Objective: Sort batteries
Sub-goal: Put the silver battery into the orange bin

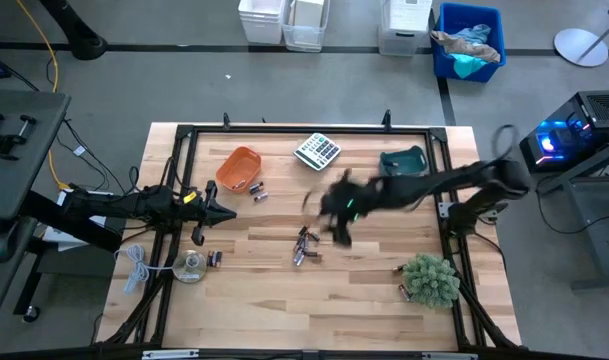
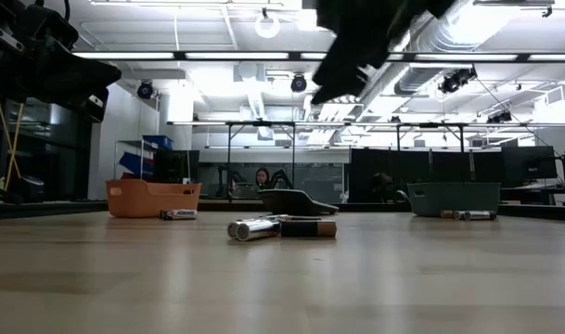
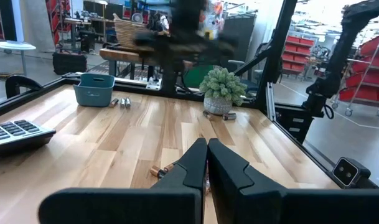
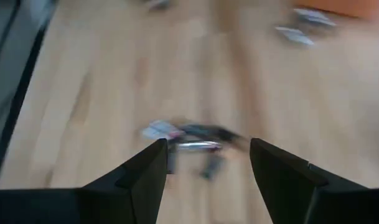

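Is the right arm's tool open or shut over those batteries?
Open: the right tool shows a wide gap between its fingers, batteries visible beyond.

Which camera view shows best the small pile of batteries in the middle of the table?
The low view: the batteries lie sharp, side-on and unobstructed. The high view shows them as tiny specks beside the right gripper. The right wrist view blurs them; the left wrist view shows only one or two.
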{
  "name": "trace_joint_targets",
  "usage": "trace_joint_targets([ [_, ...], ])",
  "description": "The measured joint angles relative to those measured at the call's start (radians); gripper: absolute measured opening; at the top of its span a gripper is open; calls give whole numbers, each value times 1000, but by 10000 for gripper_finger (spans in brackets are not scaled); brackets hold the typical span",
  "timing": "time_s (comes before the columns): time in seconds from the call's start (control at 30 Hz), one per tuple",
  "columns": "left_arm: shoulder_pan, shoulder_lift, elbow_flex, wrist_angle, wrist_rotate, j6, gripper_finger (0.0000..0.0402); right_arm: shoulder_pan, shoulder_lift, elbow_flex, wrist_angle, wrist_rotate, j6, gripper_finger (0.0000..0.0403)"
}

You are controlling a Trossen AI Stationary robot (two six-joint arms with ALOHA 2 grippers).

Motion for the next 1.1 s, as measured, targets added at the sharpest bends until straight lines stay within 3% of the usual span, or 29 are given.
trace_joint_targets([
  [0.2,0,0,0,0,0,0,5,136,259,263,-198,61,-313,222],
  [0.37,0,0,0,0,0,0,5,112,413,465,-204,118,-433,222],
  [0.73,0,0,0,0,0,0,5,-110,737,884,-171,118,-382,221],
  [0.83,0,0,0,0,0,0,5,-136,847,982,-211,114,-285,217],
  [1.1,0,0,0,0,0,0,5,-187,1012,1130,-208,161,-180,211],
])
